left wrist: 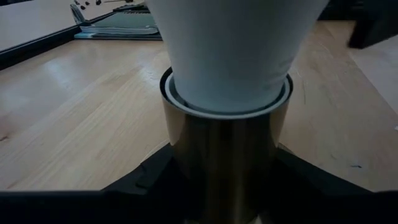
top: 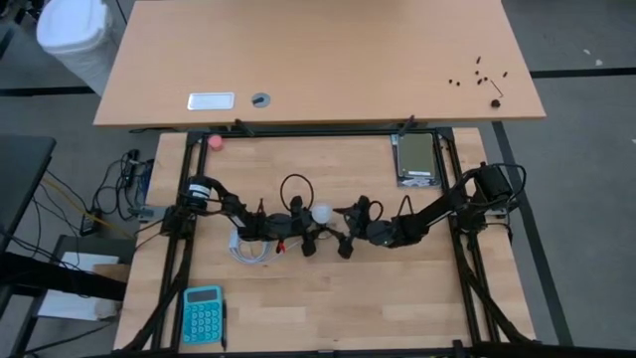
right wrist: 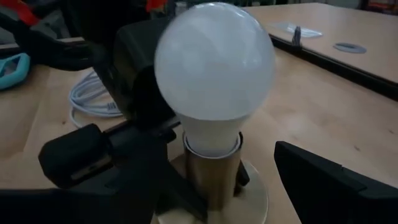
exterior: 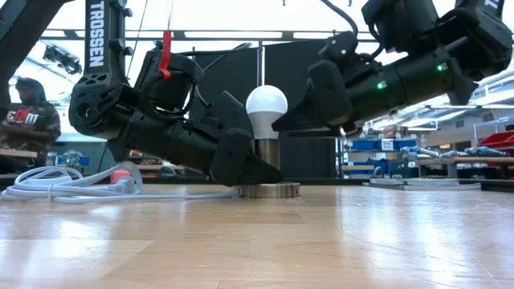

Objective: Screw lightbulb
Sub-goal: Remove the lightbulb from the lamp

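Note:
The white frosted lightbulb (exterior: 267,103) stands upright, its base down inside the metal socket tube (exterior: 268,158). The tube rises from a round disc (exterior: 271,190) that lies flat on the table. The bulb also shows in the high view (top: 320,213) and fills the right wrist view (right wrist: 214,62). My left gripper (top: 298,225) is shut on the socket tube, low beside the bulb. My right gripper (top: 343,227) is open on the bulb's right side. Its fingers (right wrist: 329,180) stand apart on either side of the bulb and socket without touching them. My left gripper pinches the socket's metal tube (left wrist: 186,155) between its two fingers (left wrist: 149,180), low down, just above the disc. The fingers come in roughly level from the table's left. The socket stands upright on its disc on the table.
A coiled white cord (top: 248,247) lies at the left of the socket. A teal calculator (top: 203,313) lies near the front left, a pink ball (top: 216,141) at the far left and a grey device (top: 417,159) at the far right. A person (exterior: 24,120) sits beyond the table.

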You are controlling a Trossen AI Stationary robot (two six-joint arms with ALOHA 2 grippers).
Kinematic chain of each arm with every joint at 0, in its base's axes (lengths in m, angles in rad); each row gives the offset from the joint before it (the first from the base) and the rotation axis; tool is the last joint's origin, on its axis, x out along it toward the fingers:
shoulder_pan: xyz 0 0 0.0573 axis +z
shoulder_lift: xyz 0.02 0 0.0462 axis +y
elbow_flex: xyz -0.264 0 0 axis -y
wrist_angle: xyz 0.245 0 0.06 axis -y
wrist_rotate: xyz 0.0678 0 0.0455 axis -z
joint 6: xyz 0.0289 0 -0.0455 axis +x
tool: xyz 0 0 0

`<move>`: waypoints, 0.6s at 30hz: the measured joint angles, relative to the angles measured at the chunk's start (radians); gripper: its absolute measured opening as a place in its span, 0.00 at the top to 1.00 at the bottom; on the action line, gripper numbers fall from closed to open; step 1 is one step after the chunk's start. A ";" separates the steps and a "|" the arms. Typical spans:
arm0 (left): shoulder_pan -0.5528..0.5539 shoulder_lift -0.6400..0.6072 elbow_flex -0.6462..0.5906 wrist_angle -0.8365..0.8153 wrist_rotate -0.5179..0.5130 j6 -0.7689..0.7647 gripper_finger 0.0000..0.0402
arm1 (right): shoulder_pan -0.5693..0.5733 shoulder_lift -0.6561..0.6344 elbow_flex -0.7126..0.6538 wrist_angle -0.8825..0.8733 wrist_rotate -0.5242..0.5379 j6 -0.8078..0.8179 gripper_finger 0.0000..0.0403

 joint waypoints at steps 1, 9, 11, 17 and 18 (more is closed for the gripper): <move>0.000 0.000 0.000 0.000 0.000 0.000 0.50 | -0.005 0.000 0.003 -0.001 0.000 -0.007 0.23; 0.000 0.000 0.000 0.001 0.000 -0.001 0.50 | -0.023 0.000 0.007 0.018 -0.023 0.000 0.23; 0.000 0.000 0.000 0.001 0.000 -0.001 0.50 | -0.024 0.000 0.008 0.046 -0.043 -0.016 0.23; 0.000 0.000 0.000 0.004 -0.001 -0.006 0.50 | -0.080 0.000 0.009 0.053 -0.140 -0.036 0.23; 0.000 0.000 0.000 0.005 -0.001 -0.007 0.50 | -0.088 0.000 0.009 0.052 -0.152 -0.039 0.23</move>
